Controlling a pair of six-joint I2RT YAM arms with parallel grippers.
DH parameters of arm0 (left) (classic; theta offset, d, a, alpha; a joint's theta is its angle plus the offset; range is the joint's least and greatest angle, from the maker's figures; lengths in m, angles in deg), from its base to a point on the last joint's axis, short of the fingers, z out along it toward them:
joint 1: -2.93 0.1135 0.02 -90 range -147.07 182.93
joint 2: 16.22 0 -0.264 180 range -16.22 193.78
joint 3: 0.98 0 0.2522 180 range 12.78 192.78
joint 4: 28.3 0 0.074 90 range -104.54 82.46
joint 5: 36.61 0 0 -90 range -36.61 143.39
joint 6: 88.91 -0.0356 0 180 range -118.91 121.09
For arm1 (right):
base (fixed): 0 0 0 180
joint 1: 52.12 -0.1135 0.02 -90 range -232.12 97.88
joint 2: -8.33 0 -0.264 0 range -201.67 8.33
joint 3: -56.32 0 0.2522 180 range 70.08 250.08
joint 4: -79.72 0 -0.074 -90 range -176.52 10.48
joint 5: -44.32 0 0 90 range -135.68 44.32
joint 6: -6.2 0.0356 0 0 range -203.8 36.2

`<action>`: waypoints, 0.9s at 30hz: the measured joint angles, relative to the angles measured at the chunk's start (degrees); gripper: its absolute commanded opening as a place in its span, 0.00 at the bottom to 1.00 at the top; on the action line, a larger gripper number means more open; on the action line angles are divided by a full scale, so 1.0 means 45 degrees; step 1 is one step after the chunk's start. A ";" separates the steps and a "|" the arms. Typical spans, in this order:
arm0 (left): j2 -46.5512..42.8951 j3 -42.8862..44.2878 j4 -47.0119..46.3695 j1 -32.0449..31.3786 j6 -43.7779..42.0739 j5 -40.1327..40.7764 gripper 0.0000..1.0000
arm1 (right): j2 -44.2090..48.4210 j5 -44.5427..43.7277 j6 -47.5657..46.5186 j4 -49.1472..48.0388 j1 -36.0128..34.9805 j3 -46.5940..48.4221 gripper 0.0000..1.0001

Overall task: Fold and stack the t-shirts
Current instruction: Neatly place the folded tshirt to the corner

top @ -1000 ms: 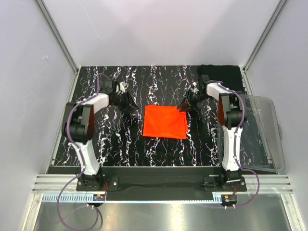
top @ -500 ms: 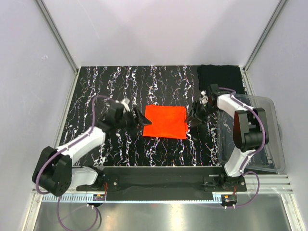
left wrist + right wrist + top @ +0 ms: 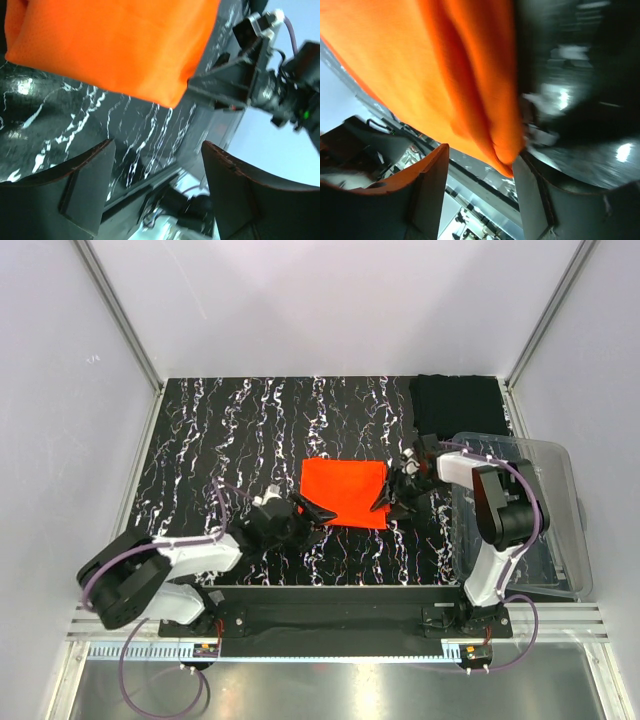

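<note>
At the near-left corner of the folded cloth, the left gripper hangs low with its jaws spread wide and nothing between them; the marbled table shows through the gap, and the corner of the orange-red t-shirt lies just beyond the fingertips, apart from them; at the near-right corner, the right gripper is likewise parted, with the layered edge of the same shirt reaching into the mouth of its jaws close to one finger, not pinched as far as the wrist view shows; the shirt itself lies flat as a neat rectangle in the middle of the table, between the two arms; the black t-shirt sits at the far right corner, well apart from it, too dark to say how it is folded; a clear bin stands along the right edge.

By my reading the orange-red shirt is folded, or one fold short, and the step in hand is taking hold of its near edge; the next move calls for the left gripper to close on its corner first, catching every layer, then lift evenly so the fold does not open, whether to double it over or to carry it towards the black one.
</note>
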 measured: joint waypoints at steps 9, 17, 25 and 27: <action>0.2142 0.0015 -0.1297 -0.0471 0.1457 0.0952 0.70 | 0.0427 0.0374 0.1501 -0.1093 -0.1530 -0.0481 0.61; 0.4201 0.0923 -0.2730 -0.1171 0.2098 0.1039 0.62 | 0.3055 0.0189 0.1394 -0.0500 0.0374 -0.2181 0.63; 0.5557 0.2030 -0.3026 -0.1894 0.3279 0.1656 0.54 | 0.4056 -0.0019 0.0996 -0.0019 0.0476 -0.2574 0.67; 0.5712 0.2259 -0.2798 -0.2025 0.3565 0.1972 0.49 | 0.4109 -0.0019 0.0947 0.0053 0.0476 -0.2574 0.68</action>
